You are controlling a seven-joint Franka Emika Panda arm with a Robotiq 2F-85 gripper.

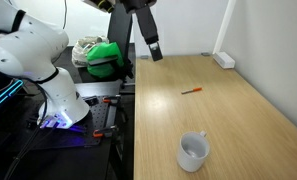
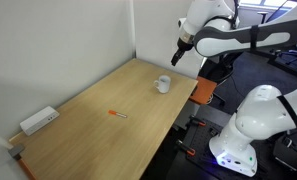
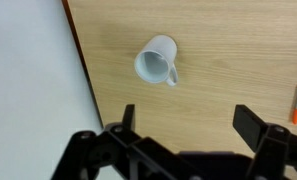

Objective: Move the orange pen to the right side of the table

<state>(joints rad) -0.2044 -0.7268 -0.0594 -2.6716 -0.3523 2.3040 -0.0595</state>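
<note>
Robot claw, wide open and empty, hangs high above the counter. The orange pen lies mid-counter, well apart from the white mug. Best to lower over the pen's middle, jaws straddling it.

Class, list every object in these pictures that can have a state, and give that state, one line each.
orange pen: lying flat on the table, not held.
white mug: upright, looks empty.
gripper: open, holding nothing, above the table.
</note>
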